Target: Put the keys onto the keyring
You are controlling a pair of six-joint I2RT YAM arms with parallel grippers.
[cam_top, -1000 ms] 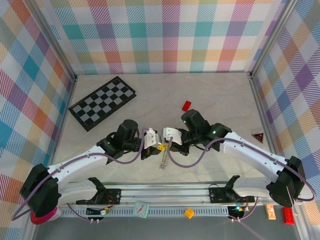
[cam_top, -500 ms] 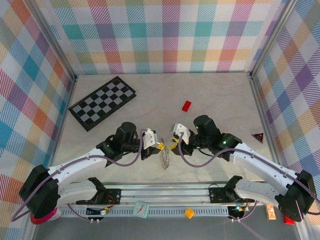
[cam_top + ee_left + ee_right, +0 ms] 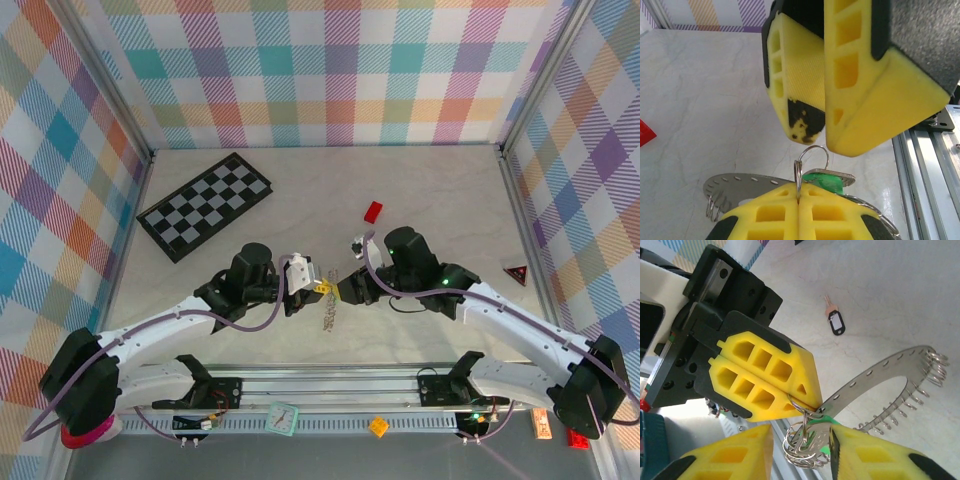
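Both cooperate: left end effector pinches the keyring steady so right end effector, jaws apart, can thread green key.

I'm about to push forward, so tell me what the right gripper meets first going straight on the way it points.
Probably the small ring pinched in the left gripper, with the green-headed key beside it, just ahead of the right gripper; depth is unclear.

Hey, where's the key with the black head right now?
In the right wrist view the black-headed key lies flat on the table, loose, beyond the keyring's curved band and to the right of the left gripper.
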